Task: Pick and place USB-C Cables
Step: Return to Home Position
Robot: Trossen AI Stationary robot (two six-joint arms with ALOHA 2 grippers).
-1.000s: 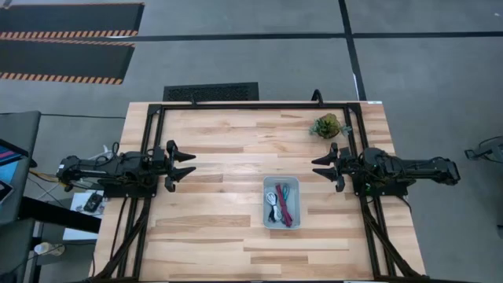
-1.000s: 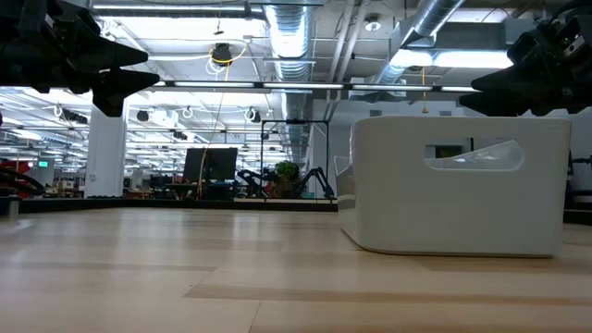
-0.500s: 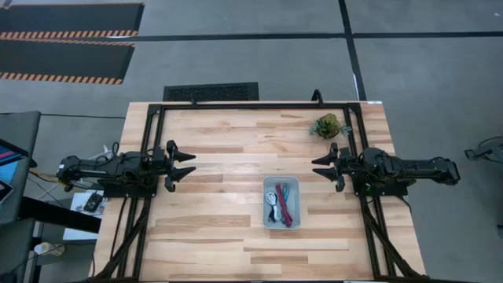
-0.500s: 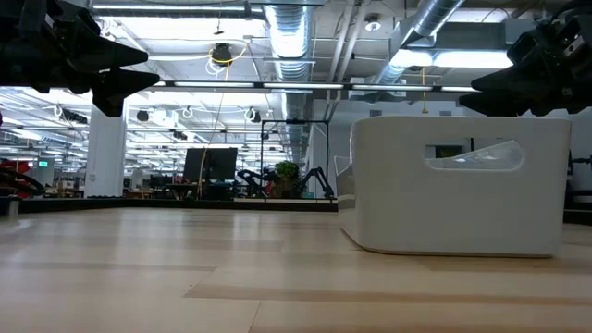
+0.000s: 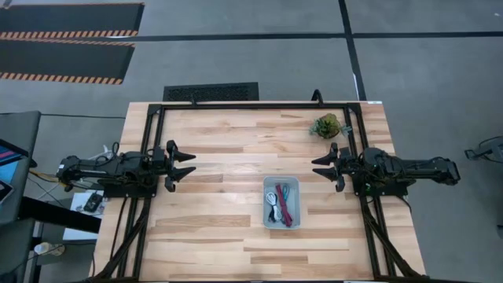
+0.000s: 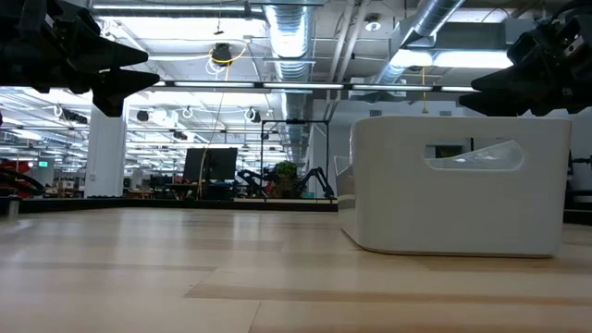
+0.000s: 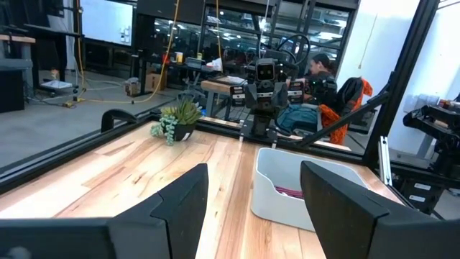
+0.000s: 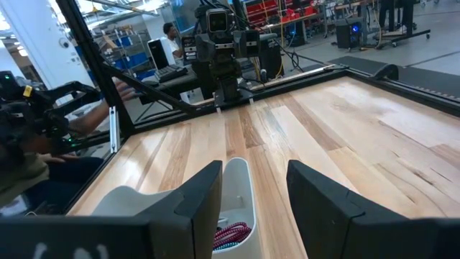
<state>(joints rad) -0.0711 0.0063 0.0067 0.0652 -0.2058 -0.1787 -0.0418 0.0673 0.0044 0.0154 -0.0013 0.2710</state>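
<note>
**Nothing has moved in the last second**

Neither arm has shifted since the earlier frames, and the tray's load looks unchanged to us.

The left jaws stand spread and empty, pointing across the tabletop [image 5: 228, 141] toward the tray [image 5: 281, 179] from well off its left side. Behind them, the left arm [image 5: 118, 169] stretches back past the tabletop's edge.

The right jaws are also parted with nothing between them. They sit near the tray's right side, just beyond its upper corner as seen from above, and the right arm [image 5: 393, 169] reaches away from the tray behind them.

We see the USB-C Cables [image 5: 279, 206] lying inside the tray, loosely side by side. The dark red cord [image 5: 286, 208] lies toward the tray's right wall, with black and white strands beside it. We can pick out the teal one too.

A small green plant [image 5: 326, 126] stands well beyond the tray, past the right jaws.
</note>
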